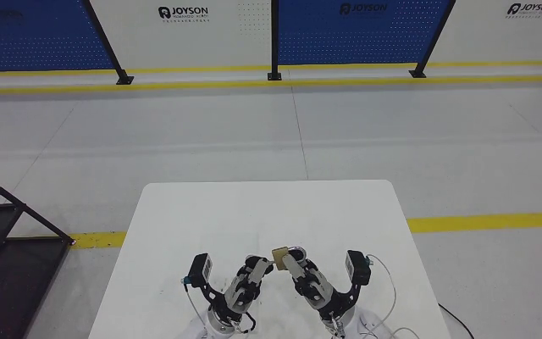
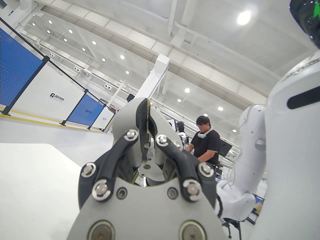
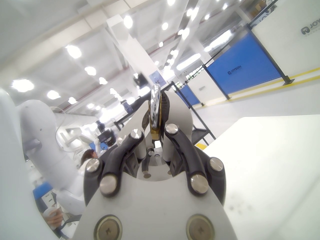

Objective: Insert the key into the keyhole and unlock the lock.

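Overall: both arms are up over the near edge of the white table (image 1: 271, 212), grippers tip to tip at approx. mid-width.
L gripper (image 2: 147, 112): pincer pressed together on the key, dark pads pinching it from both sides. Fingers point up and away from the tabletop.
Key (image 2: 149, 119): thin brass-coloured strip, seen edge-on btw the pads and held off the table. Only the edge shows, so teeth can't be made out.
R gripper (image 3: 158, 106): pincer clamped on the lock, one finger on each flat face.
Lock (image 3: 155, 133): small brass padlock held in the air, clear of the tabletop. Brass body sits low btw the fingers, w/ the shackle toward the fingertips.
Shackle (image 3: 155, 101): chrome, edge-on. Latched or sprung, can't tell.
Key vs lock: in the top view the lock (image 1: 280, 254) sits just beside the L gripper (image 1: 266, 264) tip, w/ the R gripper (image 1: 290, 259) on its other side. Whether the key is in the keyhole can't be told, as it's too small and hidden by the fingers.
Surroundings: blue & white fence panels (image 1: 356, 30) run across the far side of the floor, w/ a yellow line (image 1: 254, 83) along their feet. A black rack (image 1: 25, 229) stands on the floor to the robot's left of the table.
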